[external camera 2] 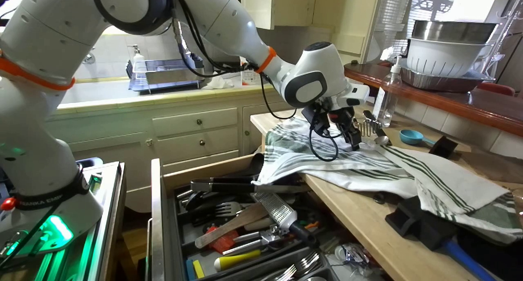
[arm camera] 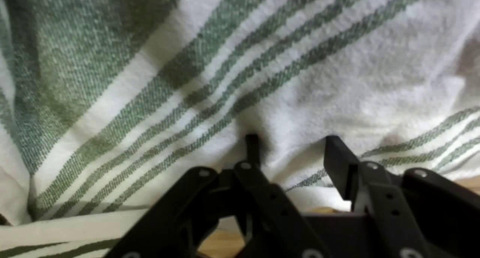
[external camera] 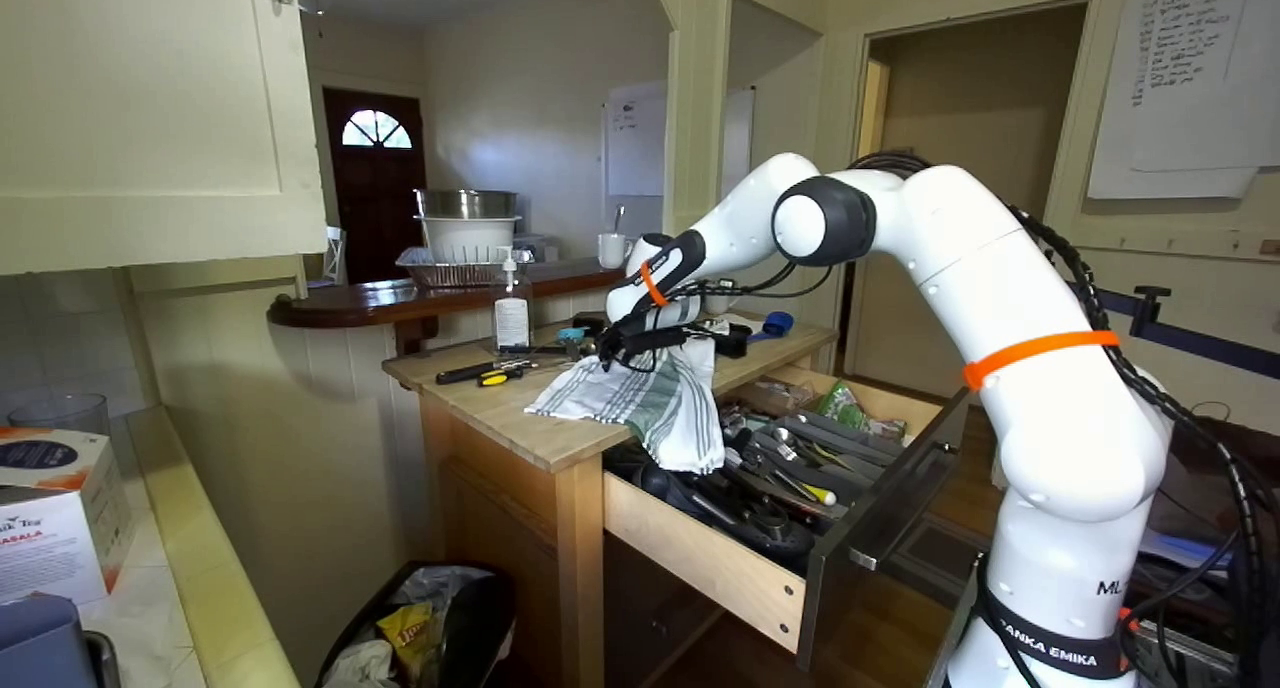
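A white towel with green stripes (arm camera: 311, 74) lies rumpled under my gripper (arm camera: 293, 145) and fills most of the wrist view. The gripper's two black fingers stand partly apart, with tips against or very close to the cloth; a white fold shows between them, not pinched. In both exterior views the towel (external camera 2: 294, 144) (external camera: 690, 403) spreads over the wooden countertop (external camera: 545, 438), one end hanging over the open drawer (external camera: 700, 558). From outside, the gripper (external camera 2: 354, 144) points down at the cloth, its fingertips partly hidden by cables and its own body.
Utensils crowd the drawer, among them a grater (external camera 2: 278, 209) and a wooden spatula (external camera 2: 231, 226). On the counter are a soap bottle (external camera: 512, 313), a blue measuring cup (external camera 2: 410, 137) and black-handled tools (external camera: 470, 372). A raised wooden ledge (external camera 2: 433, 97) carries stacked bowls (external camera 2: 437, 56).
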Robot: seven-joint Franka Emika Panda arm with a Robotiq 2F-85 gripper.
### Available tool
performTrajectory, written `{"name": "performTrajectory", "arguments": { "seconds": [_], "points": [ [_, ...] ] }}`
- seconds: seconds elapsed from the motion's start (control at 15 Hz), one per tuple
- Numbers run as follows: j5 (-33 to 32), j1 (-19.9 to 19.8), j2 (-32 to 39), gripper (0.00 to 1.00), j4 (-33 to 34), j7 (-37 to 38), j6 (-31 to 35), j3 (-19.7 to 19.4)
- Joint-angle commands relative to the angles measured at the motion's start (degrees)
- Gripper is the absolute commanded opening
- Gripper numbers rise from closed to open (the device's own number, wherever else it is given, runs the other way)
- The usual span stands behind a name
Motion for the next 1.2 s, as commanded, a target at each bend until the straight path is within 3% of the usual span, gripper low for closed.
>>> {"name": "performTrajectory", "arguments": {
  "seconds": [0.0, 0.33, 0.67, 0.87, 1.13],
  "points": [
    [-3.75, 0.12, -2.44, 0.49, -1.73, -3.87, -5.94, 1.87],
    [-2.42, -0.78, -4.44, 0.47, -1.09, -9.18, -11.21, 7.24],
    [1.32, -1.75, -5.47, 0.38, 0.11, -13.17, -14.84, 13.01],
    [-0.78, 0.09, -6.21, 0.31, -0.15, -10.09, -12.79, 10.61],
    [-1.15, -0.24, -8.62, 0.46, -2.28, -7.72, -11.73, 8.06]
  ]
}}
